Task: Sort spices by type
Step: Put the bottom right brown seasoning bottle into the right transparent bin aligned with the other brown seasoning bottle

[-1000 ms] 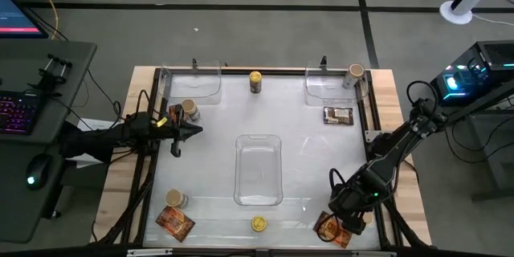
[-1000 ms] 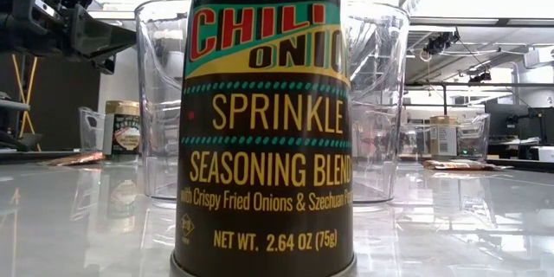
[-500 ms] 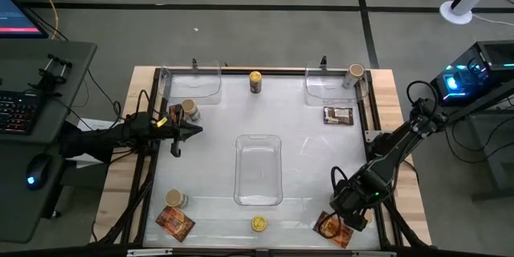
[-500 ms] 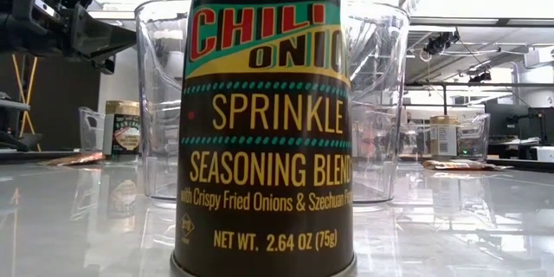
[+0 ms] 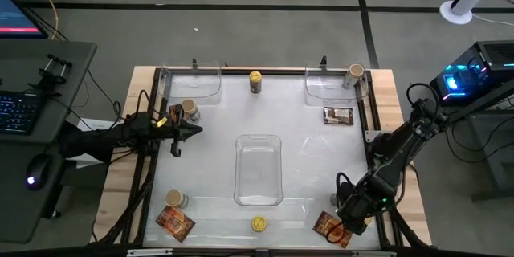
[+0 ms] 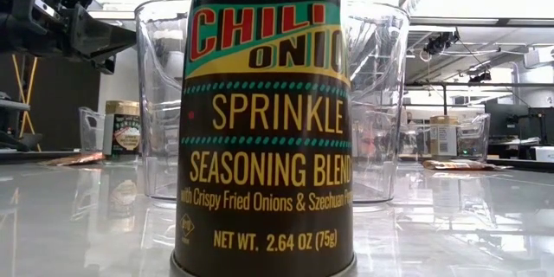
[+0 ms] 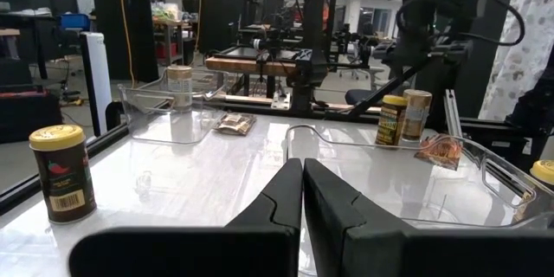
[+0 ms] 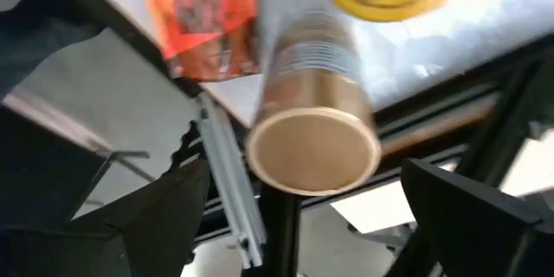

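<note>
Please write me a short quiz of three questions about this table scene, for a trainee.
1. True or false: the left gripper, over the table's left side, is open.
2. In the right wrist view, what shows between the open right gripper's fingers? A) a cylindrical beige-lidded jar B) a yellow-lidded jar C) a foil packet
3. Fill in: the jar in the far right clear plastic tray has a ___ lid.
Key: 1 false; 2 A; 3 beige.

A spice jar (image 6: 264, 121) stands before a clear tray (image 6: 160, 95).
</note>
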Motion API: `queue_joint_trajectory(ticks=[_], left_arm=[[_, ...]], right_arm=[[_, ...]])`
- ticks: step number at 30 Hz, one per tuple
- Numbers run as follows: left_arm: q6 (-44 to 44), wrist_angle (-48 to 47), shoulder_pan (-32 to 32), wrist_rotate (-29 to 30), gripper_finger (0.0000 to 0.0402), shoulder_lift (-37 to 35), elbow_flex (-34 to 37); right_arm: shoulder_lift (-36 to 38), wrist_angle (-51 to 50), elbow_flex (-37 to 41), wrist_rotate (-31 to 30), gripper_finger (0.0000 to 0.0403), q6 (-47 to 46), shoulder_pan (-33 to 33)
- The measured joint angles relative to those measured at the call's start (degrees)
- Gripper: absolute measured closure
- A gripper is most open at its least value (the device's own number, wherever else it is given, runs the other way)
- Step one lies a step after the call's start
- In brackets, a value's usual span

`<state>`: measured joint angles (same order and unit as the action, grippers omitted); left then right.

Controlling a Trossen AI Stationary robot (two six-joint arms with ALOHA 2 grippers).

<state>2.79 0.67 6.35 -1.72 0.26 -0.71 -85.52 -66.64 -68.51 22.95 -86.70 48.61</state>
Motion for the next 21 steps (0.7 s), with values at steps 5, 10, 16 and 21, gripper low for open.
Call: queue_joint_trajectory(ticks=[5,10,16,21], left_arm=[[0.01,0.00,-0.01,0.00,0.0399,0.00,0.00],[0.02,0.00,0.00,0.00,0.0399,0.01,0.00],[0.01,0.00,0.00,-0.01,0.0399,0.01,0.00],[0.00,0.00,-0.01,0.00,0.0399,0.00,0.00]], right_arm=[[0.00,-1.45,0.00,-0.29,0.0026,-1.81,0.31],[-0.34,-0.85,0.00,-0.19,0.0026,-1.81,0.31],[-3.25,-0.76,0.00,1.07,0.0026,-0.44,0.31],[-4.95,-0.23,0.00,1.08,0.0026,-0.43,0.31]])
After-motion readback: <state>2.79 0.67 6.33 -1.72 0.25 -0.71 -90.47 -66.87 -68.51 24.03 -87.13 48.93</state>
